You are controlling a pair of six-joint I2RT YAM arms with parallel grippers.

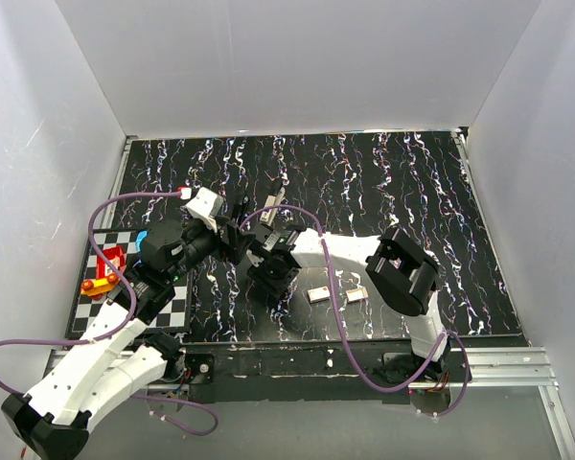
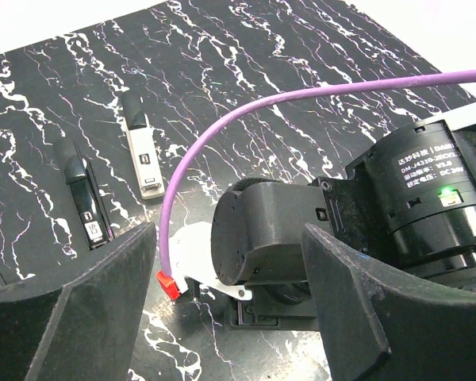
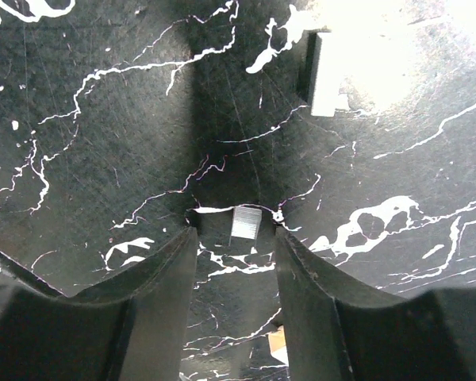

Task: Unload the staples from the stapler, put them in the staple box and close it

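The stapler (image 2: 83, 194), slim and dark with a silvery tip, lies flat on the black marbled mat, far left in the left wrist view. A second slim, pale stapler-like piece (image 2: 140, 151) lies beside it. My left gripper (image 2: 226, 317) is open and empty; the right arm's wrist (image 2: 262, 238) fills the view beyond its fingers. My right gripper (image 3: 234, 262) is open, pointing down at the mat, with a short silvery strip of staples (image 3: 246, 223) lying between its fingertips, untouched. In the top view both grippers, left (image 1: 233, 238) and right (image 1: 271, 273), meet mid-table.
Two small silvery blocks (image 1: 318, 294) (image 1: 355, 294) lie near the front edge; one shows in the right wrist view (image 3: 327, 75). A checkered board with a red-orange object (image 1: 103, 273) sits at the left. Purple cables (image 2: 246, 119) loop over both arms. White walls enclose the mat.
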